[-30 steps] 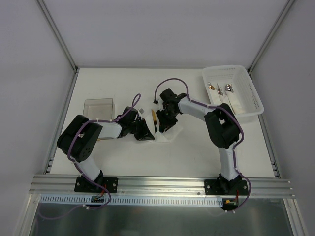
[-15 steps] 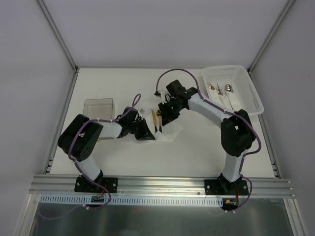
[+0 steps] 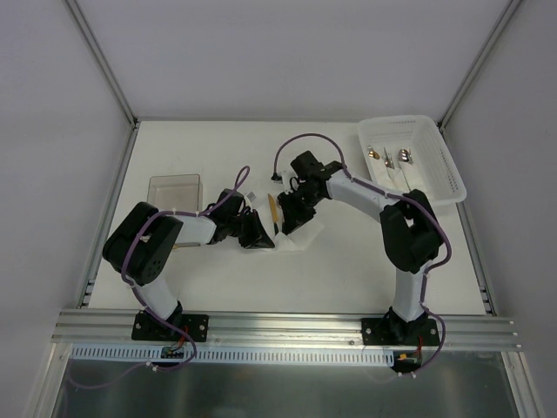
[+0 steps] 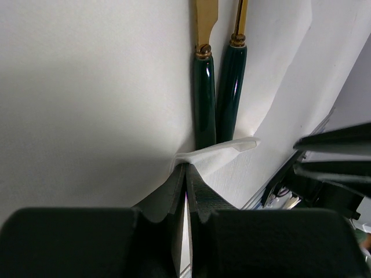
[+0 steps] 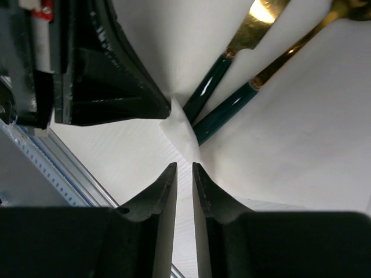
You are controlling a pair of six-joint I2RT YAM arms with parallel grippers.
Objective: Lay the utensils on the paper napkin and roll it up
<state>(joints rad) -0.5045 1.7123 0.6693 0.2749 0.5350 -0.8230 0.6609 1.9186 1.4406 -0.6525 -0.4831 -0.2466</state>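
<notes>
Two gold utensils with dark green handles lie side by side on the white paper napkin. In the top view one of them shows on the napkin mid-table. My left gripper is shut on a lifted corner of the napkin at the handle ends. My right gripper hovers just short of the same corner, its jaws a narrow gap apart with nothing between them. It faces the left gripper. More utensils wrapped in white napkins lie in the basket.
A white plastic basket stands at the back right. A clear plastic container sits at the left. Both arms crowd the napkin: left gripper, right gripper.
The right gripper drew back from the napkin, leaving a second utensil beside the first, then came back down over the handle ends. The left gripper kept its hold on the napkin corner.
</notes>
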